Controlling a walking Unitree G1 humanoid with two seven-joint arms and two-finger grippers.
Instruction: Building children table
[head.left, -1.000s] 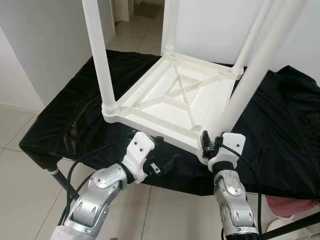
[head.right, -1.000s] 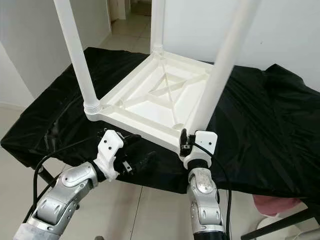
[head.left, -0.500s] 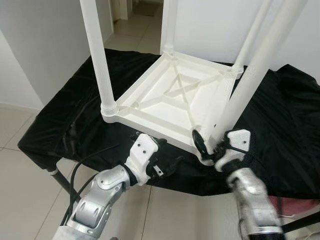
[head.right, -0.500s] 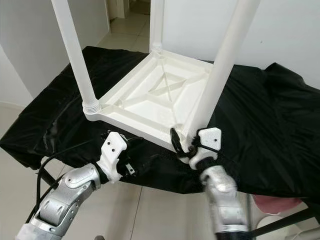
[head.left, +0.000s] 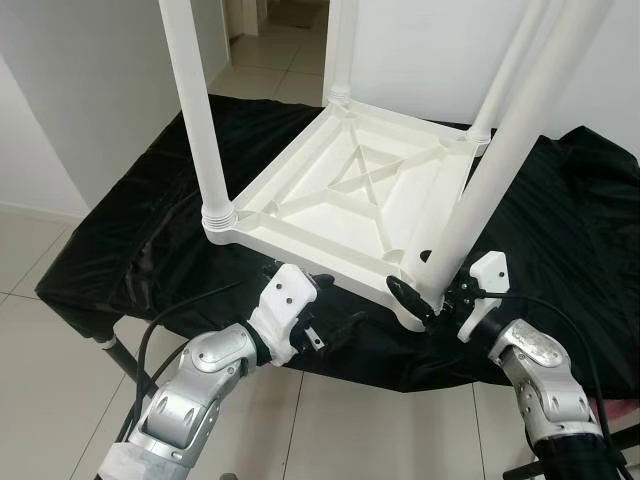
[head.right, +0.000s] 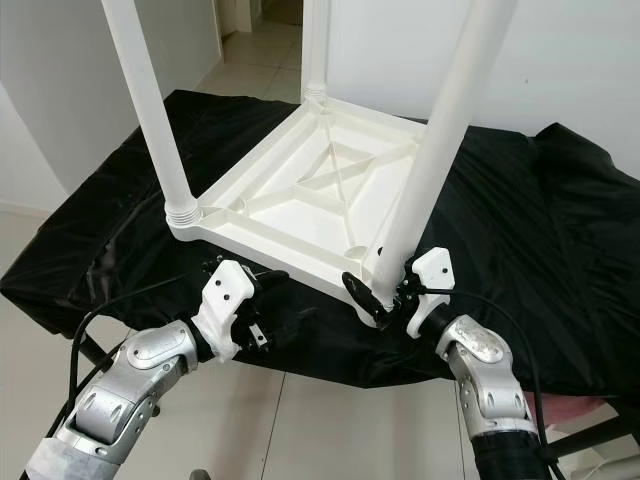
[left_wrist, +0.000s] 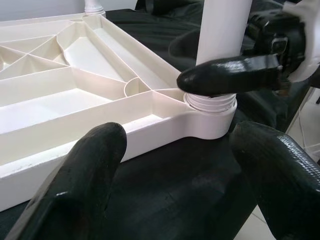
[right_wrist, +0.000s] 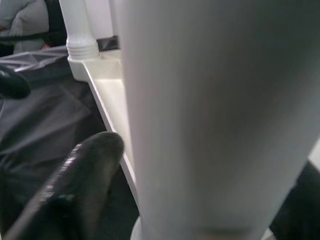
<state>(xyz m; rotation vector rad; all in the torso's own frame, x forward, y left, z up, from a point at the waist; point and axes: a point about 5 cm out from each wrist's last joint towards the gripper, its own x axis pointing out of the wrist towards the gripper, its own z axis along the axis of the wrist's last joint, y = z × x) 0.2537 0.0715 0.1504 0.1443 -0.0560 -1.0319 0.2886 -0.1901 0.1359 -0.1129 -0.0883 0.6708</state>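
A white plastic children's table (head.left: 350, 200) lies upside down on a black cloth (head.left: 150, 230), with its legs pointing up. My right gripper (head.left: 432, 292) is at the near right corner, shut around the base of the near right leg (head.left: 500, 150). One black finger (left_wrist: 230, 75) presses on the leg's threaded collar (left_wrist: 210, 102). The leg (right_wrist: 215, 115) stands beside one finger in the right wrist view. My left gripper (left_wrist: 175, 185) is open, low over the cloth just in front of the table's near edge (left_wrist: 75, 130), holding nothing.
The cloth-covered work table ends just behind my wrists, with tiled floor (head.left: 40, 360) below. White walls stand left and behind, and a doorway (head.left: 290, 15) lies at the far end. Black cables (head.left: 160, 330) hang from my left arm. Something pink (head.left: 622, 410) lies at the lower right.
My right wrist has swung from straight below the corner out to the right, turning around the leg's base. The left gripper has stayed almost in place.
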